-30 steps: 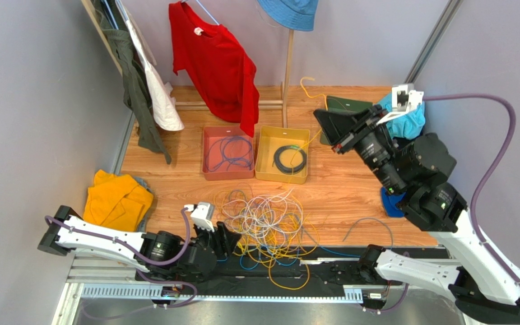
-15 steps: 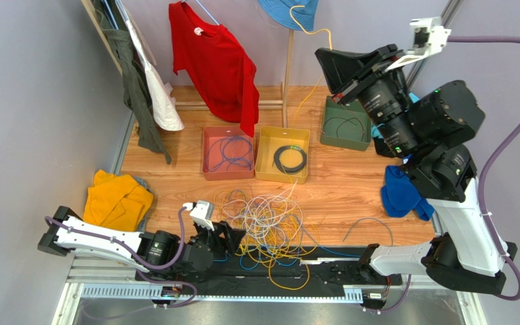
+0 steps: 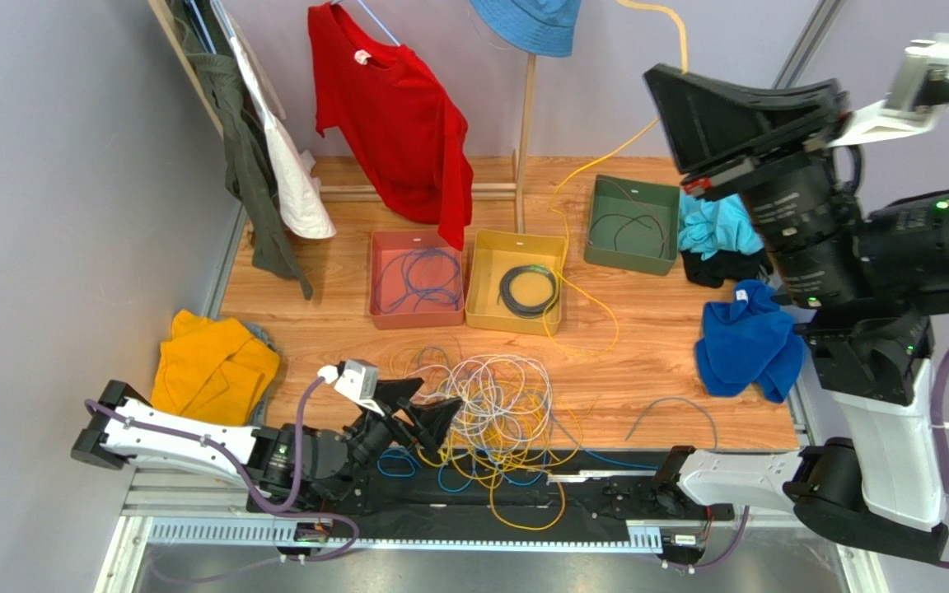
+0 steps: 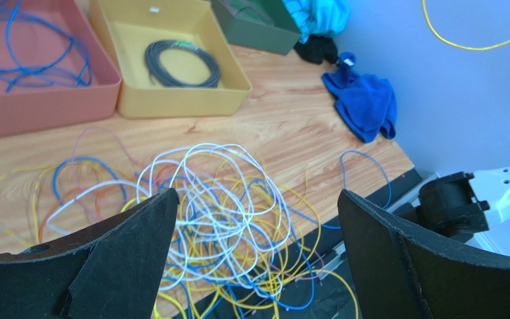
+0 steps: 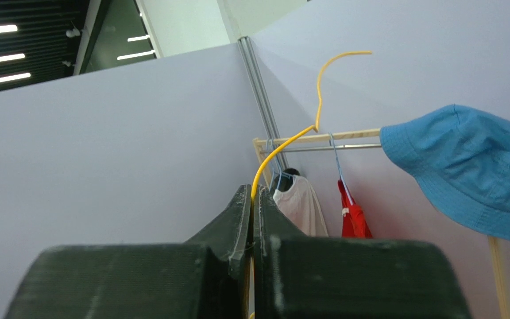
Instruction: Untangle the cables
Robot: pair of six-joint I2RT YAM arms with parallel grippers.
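Many cables (image 3: 492,414) lie tangled at the near edge of the tabletop (image 3: 653,358) in the top view. High above, the right gripper (image 3: 671,93) is clamped on one yellow cable (image 3: 601,161) that hangs clear of the heap.

The left wrist view shows the left gripper (image 4: 257,196) gaping wide and empty over the tangle.

In the right wrist view, closed fingers pinch the yellow strand.

The step in hand looks like drawing that strand free. Next, the right gripper should lower the strand and lay it down.

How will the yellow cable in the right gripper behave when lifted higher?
Probably floppy: the yellow cable curves loosely beyond the shut right gripper. Likely light: a fingertip pinch holds it. It should lift without dragging the tangled pile, as it hangs clear of it.
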